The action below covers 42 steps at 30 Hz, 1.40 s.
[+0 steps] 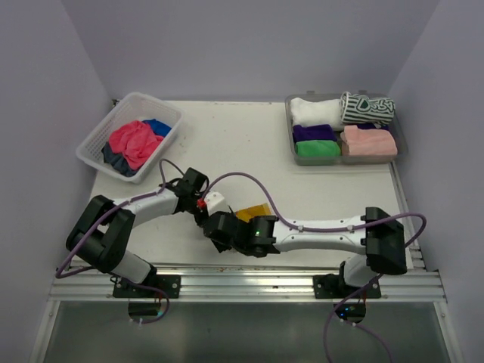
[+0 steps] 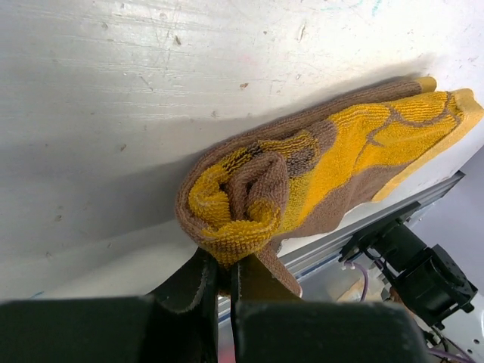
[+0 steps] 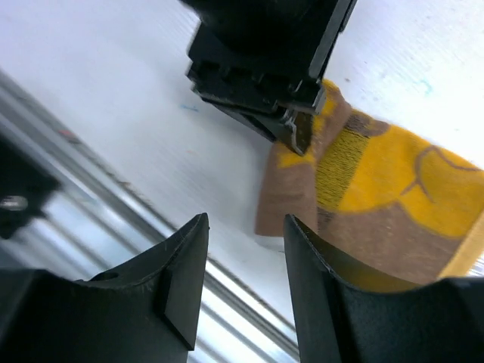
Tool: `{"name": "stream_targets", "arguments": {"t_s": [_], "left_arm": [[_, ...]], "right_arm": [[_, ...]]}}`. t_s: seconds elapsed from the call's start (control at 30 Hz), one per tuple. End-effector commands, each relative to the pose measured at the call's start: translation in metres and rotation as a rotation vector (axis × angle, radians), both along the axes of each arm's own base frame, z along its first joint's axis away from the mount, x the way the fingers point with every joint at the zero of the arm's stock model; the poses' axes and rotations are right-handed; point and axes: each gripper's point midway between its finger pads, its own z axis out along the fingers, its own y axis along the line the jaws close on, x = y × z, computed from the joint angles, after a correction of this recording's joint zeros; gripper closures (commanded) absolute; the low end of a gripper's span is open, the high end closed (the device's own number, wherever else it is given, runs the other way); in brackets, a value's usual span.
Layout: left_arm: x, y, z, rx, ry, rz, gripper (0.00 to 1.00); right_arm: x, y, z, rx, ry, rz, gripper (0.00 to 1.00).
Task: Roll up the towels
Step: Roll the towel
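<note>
**On the table [image 1: 249, 144], left claw [image 1: 206, 215] pinches towel [image 1: 253, 213]**

Top view: the yellow-and-brown towel lies just right of it.
Left wrist: the left claw [image 2: 227, 268] is clamped on the towel's [image 2: 302, 174] rolled end.
Right wrist: right claw [image 3: 246, 227] apart, towel [image 3: 378, 189] just past it.

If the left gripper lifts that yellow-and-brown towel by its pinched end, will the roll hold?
Probably not: the towel is soft terry, curled loosely at one end only, so it would likely sag and unwind. The left gripper pinches just an edge fold, so slipping seems possible.
</note>
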Motion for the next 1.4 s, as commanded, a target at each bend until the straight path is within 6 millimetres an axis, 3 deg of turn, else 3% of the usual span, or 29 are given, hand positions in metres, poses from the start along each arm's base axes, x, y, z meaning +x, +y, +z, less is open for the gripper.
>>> {"name": "stream_targets", "arguments": {"t_s": [0.0,0.13,0.43,0.77,0.97,1.13,1.33,1.37], "left_arm": [[0.005,0.001,0.008,0.024,-0.013,0.019,1.0],[0.005,0.002,0.009,0.027,-0.009,0.022,1.0],[0.006,0.001,0.009,0.029,-0.006,0.025,1.0],[0.008,0.0,0.009,0.027,-0.004,0.023,1.0],[0.006,0.0,0.008,0.029,-0.001,0.023,1.0],[0.007,0.0,0.011,0.025,-0.006,0.029,1.0],[0.007,0.001,0.015,0.022,-0.012,0.036,1.0],[0.006,0.0,0.015,0.021,-0.011,0.036,1.0]], "right_arm": [[0.02,-0.025,-0.015,-0.274,-0.228,-0.044,0.52],[0.014,-0.015,-0.023,-0.329,-0.298,-0.008,0.52],[0.02,-0.005,-0.048,-0.402,-0.358,0.009,0.51],[0.015,0.007,-0.052,-0.384,-0.368,0.003,0.53],[0.01,0.01,-0.07,-0.399,-0.327,0.013,0.48],[0.013,-0.002,-0.093,-0.467,-0.328,-0.052,0.47],[0.02,-0.015,-0.105,-0.477,-0.344,-0.175,0.58],[0.021,-0.017,-0.106,-0.477,-0.341,-0.187,0.67]]}}
